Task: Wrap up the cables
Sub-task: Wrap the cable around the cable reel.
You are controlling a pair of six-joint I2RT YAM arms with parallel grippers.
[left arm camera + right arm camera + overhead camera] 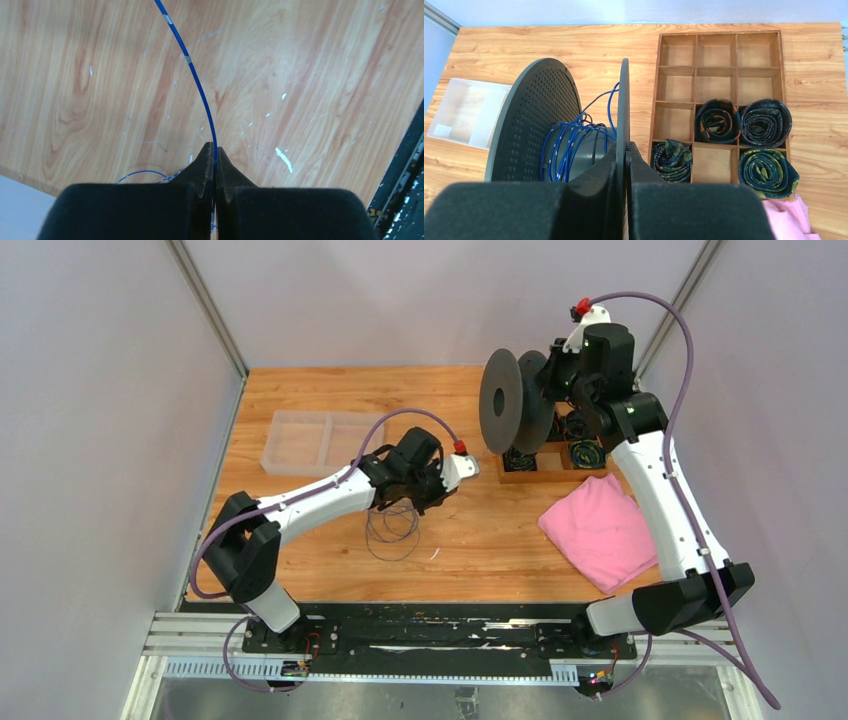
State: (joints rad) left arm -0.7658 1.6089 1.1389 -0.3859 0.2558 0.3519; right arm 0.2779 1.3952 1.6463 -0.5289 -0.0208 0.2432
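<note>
Cable [196, 80], thin and blue, runs pinched between the closed fingers of the left gripper [214, 150], its slack lying in loose loops on the table [500, 550] toward the near edge, left of centre; the right gripper [625, 147], clamped on a flange, holds a black spool [539, 115] aloft near the far right corner, a few turns already on its hub; winding well would likely mean keeping light tension, letting the line slip through the fingers, and laying turns side by side without dragging the loops into a snag; the span between gripper and spool cannot be traced from above; the loops lie partly hidden beneath the left wrist; whether this is one cable or several cannot be told.
</note>
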